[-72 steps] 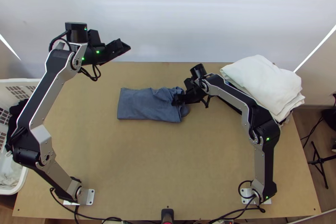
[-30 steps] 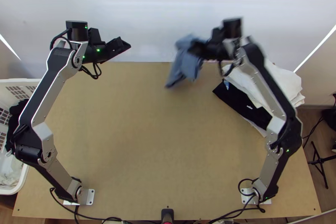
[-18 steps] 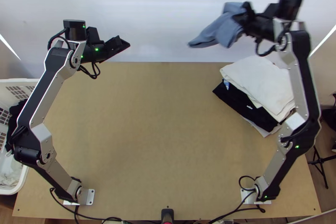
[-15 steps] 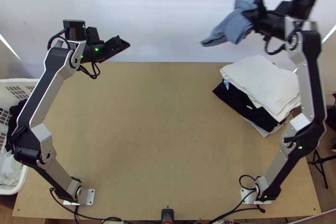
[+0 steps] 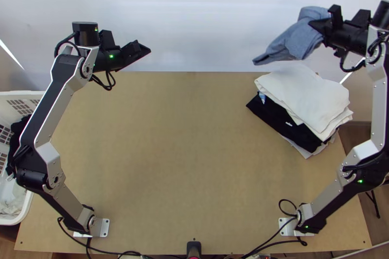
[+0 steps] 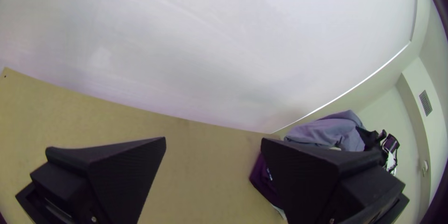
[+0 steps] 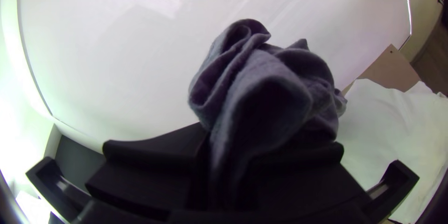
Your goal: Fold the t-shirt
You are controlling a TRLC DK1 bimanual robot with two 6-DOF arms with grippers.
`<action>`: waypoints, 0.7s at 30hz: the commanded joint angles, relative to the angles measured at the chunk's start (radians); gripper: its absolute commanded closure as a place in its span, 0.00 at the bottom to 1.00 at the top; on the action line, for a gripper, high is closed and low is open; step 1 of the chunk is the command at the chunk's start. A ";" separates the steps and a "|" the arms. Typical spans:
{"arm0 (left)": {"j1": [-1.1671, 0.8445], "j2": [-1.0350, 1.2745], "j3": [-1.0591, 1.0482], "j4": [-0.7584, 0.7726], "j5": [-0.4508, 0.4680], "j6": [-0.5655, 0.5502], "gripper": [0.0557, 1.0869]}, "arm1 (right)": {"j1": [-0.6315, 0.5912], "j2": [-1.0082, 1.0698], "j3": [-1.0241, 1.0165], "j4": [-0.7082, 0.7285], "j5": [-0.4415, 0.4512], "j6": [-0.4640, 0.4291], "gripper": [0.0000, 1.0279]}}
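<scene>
Right end effector (image 5: 325, 22), closed on one bunched blue-grey t-shirt (image 5: 296, 40), raised near the folded cloth stack (image 5: 306, 96) at the bench's (image 5: 170, 162) far right corner; left end effector (image 5: 145, 50), empty, spread wide.

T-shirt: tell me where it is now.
The t-shirt hangs bunched from the right gripper, at the top view's upper right, just up the picture from the folded white cloth.

Blue-grey t-shirt (image 5: 296, 40), bunched in the right jaws (image 5: 321, 25), hanging above the stacked white cloths (image 5: 304, 96)
</scene>
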 commanded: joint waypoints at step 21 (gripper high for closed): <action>0.028 -0.034 0.009 -0.012 0.017 -0.002 0.04 | -0.214 -0.156 -0.337 -0.164 -0.125 -0.293 0.97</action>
